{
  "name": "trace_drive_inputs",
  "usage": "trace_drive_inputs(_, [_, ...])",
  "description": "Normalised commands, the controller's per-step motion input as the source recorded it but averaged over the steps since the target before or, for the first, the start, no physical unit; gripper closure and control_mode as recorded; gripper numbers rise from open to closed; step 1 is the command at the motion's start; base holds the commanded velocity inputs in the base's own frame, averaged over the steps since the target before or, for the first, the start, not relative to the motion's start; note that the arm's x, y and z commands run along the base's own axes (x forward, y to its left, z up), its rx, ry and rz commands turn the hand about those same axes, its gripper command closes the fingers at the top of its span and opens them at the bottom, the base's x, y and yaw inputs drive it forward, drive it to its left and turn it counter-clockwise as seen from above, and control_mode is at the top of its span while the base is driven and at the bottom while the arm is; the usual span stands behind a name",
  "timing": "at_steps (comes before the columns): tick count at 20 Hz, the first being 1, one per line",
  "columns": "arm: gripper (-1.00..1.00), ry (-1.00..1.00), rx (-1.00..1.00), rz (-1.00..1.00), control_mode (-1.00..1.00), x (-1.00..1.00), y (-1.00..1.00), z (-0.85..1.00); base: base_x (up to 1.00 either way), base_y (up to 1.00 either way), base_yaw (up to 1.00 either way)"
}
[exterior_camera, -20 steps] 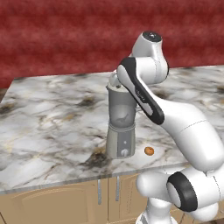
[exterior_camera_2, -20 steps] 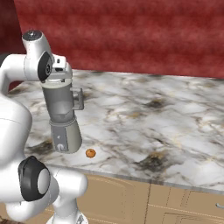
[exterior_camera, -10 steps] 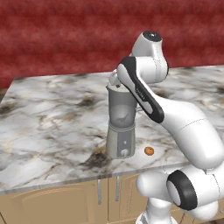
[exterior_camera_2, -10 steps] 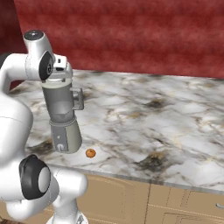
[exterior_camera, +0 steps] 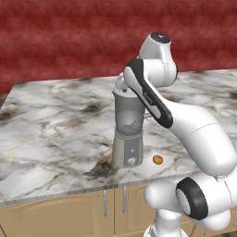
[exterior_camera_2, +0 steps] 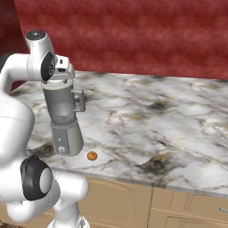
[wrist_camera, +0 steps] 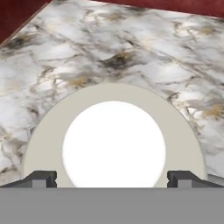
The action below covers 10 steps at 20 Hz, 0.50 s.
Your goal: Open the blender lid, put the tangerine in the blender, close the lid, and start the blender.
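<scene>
Hand view looks straight down on the blender lid (wrist_camera: 113, 144), a beige-grey disc with a white round cap at its centre, and the two dark fingertips (wrist_camera: 40, 178) of the claw (wrist_camera: 113, 179) stand spread wide, one at each side of the cap, with the lid's rim running out beyond them. Whether the tips touch the lid cannot be told from here. Marbled surface (wrist_camera: 131, 48) lies beyond the lid.

From the left base view the arm rises from the lower right, bends at a raised elbow and folds back down, so that the wrist sits directly over the top of the blender (exterior_camera: 127, 134); the hand itself is hidden behind the forearm. The right base view shows the wrist housing pressed close on the jar's top, the hand pointing straight down.

The blender stands upright near the front edge of the surface (exterior_camera: 55, 134), its handle to the right and its knob facing front. The tangerine (exterior_camera: 158, 159) lies on the surface just beside the blender's base, apart from it, on the arm's side.
</scene>
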Motion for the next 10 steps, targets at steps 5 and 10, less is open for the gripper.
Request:
trace_drive_inputs(5, [-1.00,0.02,0.00,0.00,-1.00,0.19,0.10,-0.24,0.00,0.00,0.00])
trace_drive_inputs(10, [1.00,0.01,0.00,0.01,-1.00,0.08,0.08,-0.29,0.00,0.00,0.00])
